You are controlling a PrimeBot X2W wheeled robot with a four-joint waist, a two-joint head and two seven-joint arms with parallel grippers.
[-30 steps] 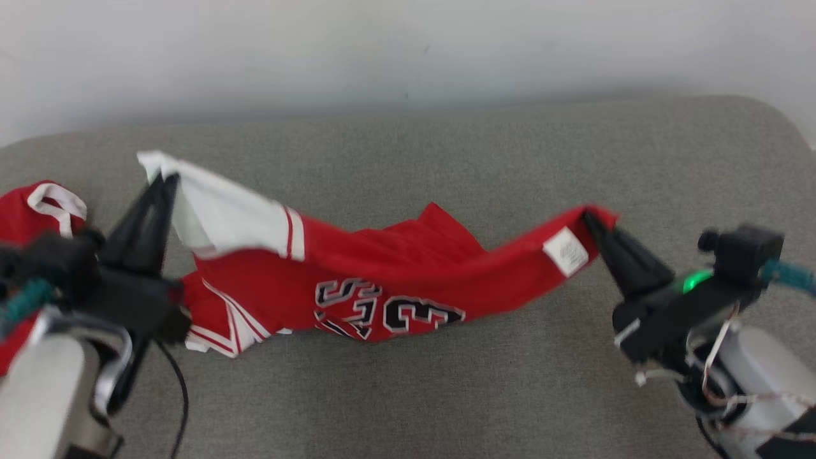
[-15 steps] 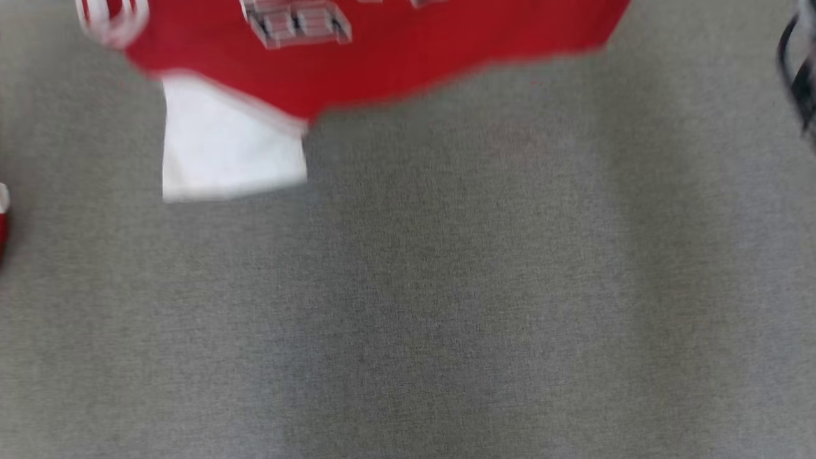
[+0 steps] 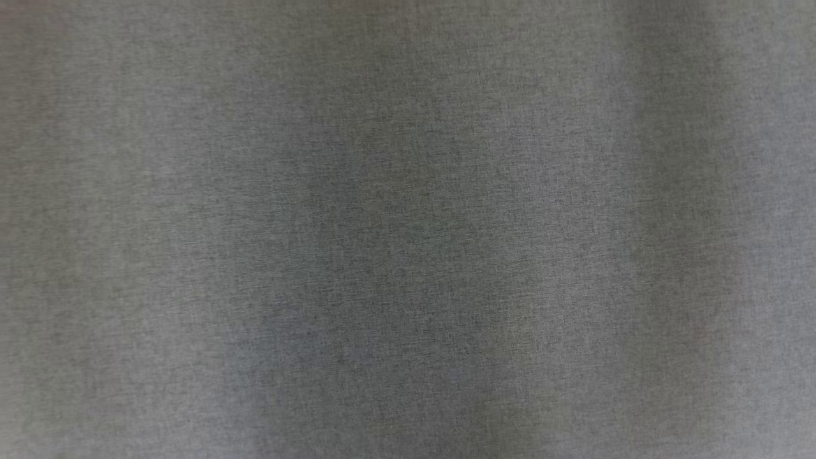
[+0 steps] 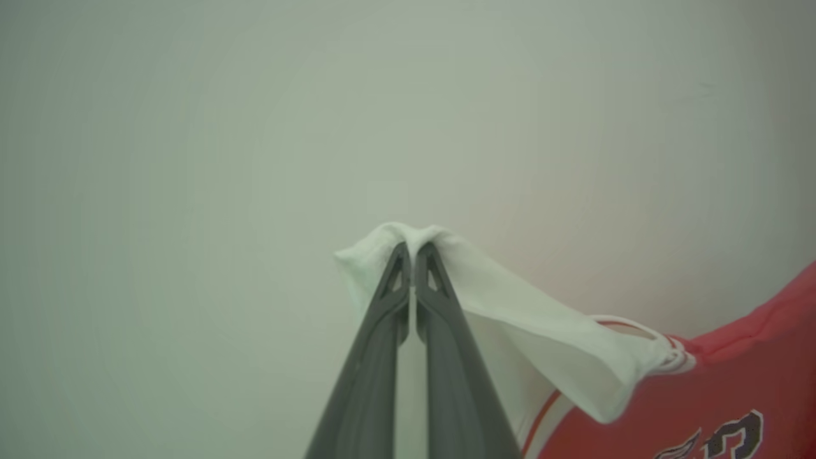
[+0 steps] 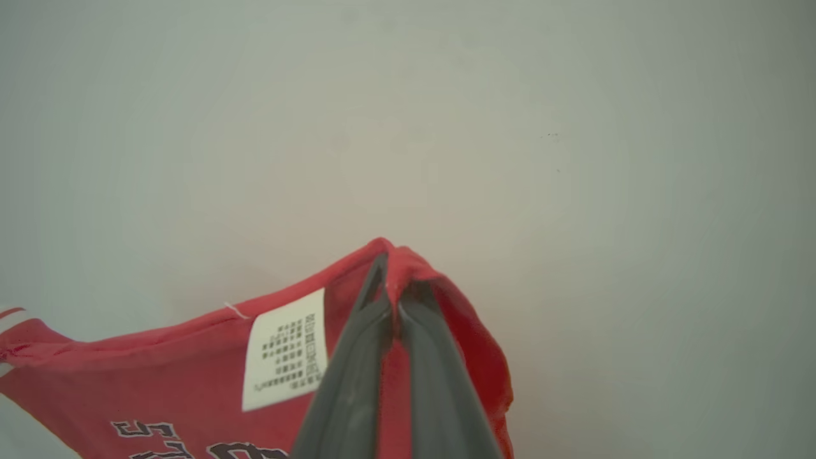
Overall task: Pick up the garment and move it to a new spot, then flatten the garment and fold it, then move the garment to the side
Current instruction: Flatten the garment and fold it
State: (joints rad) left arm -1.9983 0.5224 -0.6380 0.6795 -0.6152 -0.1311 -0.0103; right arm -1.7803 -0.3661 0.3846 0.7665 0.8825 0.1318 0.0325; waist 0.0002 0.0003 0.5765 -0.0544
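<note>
Grey fabric surface [image 3: 408, 229] under your head cam, w/ red garment [image 5: 159, 370] low in both wrist frames, L gripper [image 4: 413, 250] clamped on its white corner, R gripper [image 5: 390, 274] clamped on red edge by label [image 5: 285, 349], pale wall [image 4: 191, 127] behind.

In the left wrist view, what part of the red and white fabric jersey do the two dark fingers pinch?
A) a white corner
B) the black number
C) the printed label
A: the left gripper is shut on a white corner of the red and white jersey.
</note>
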